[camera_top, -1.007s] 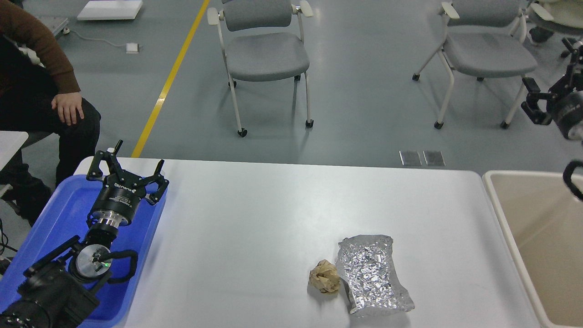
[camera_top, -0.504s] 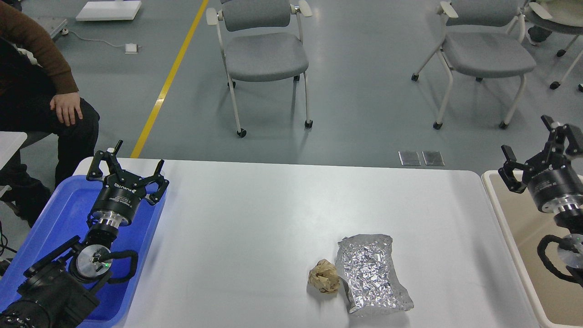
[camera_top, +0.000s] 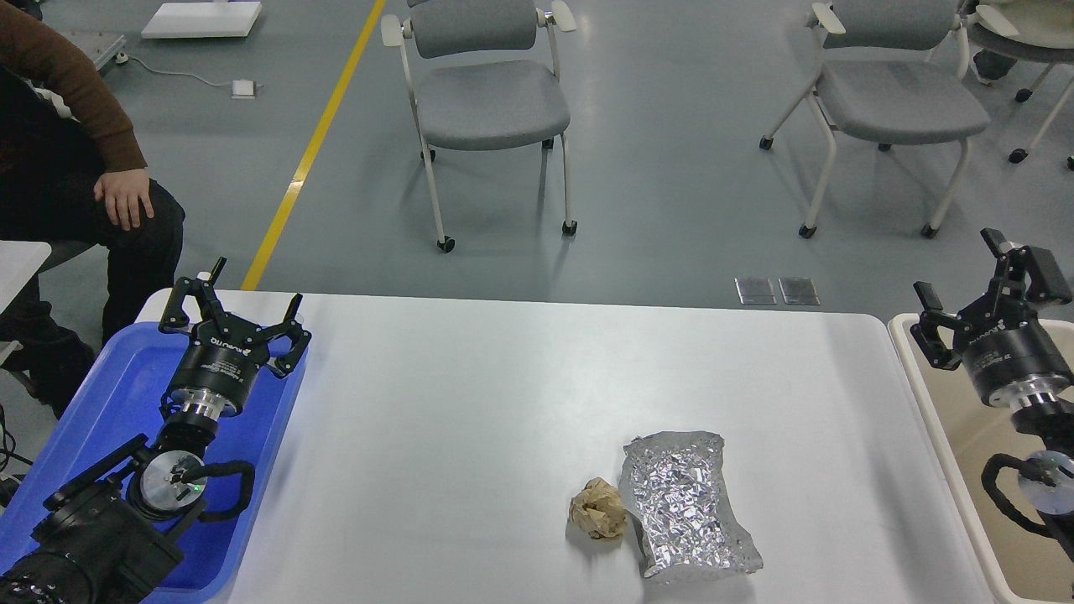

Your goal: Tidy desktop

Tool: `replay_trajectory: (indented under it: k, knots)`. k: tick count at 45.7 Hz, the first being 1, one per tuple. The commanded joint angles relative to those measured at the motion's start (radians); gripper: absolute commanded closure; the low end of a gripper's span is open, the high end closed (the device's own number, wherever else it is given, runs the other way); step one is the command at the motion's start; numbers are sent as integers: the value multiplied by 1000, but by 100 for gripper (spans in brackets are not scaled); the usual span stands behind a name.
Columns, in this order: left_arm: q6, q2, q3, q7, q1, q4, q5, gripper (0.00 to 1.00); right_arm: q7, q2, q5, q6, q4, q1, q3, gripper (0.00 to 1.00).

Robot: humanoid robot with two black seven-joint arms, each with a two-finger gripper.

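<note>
The white desktop (camera_top: 503, 403) fills the middle of the head view. On it, at the front right of centre, lie a crumpled brown paper ball (camera_top: 598, 508) and a crinkled silver foil bag (camera_top: 686, 502), touching side by side. My left gripper (camera_top: 235, 312) is open and empty above the far end of the blue tray (camera_top: 109, 394), far left of both items. My right gripper (camera_top: 990, 294) is open and empty above the far end of the beige tub (camera_top: 965, 445), to the right of the items.
A seated person (camera_top: 92, 176) is at the far left beside the tray. Two grey chairs (camera_top: 491, 101) (camera_top: 889, 92) stand on the floor beyond the table. A yellow line (camera_top: 315, 143) runs across the floor.
My right arm has come down and inward from the upper right edge to hover over the beige tub. My left arm and both items have not moved.
</note>
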Motion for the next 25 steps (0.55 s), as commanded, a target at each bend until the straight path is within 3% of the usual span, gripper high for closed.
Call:
replay_trajectory:
  k: [1,25]
  knots:
    - [0,0,0,0,0,0,0,0,2,18,-17,-2,-10,-7,19,0]
    - [0,0,0,0,0,0,0,0,2,80,-14,-2,-36,-7,10,0]
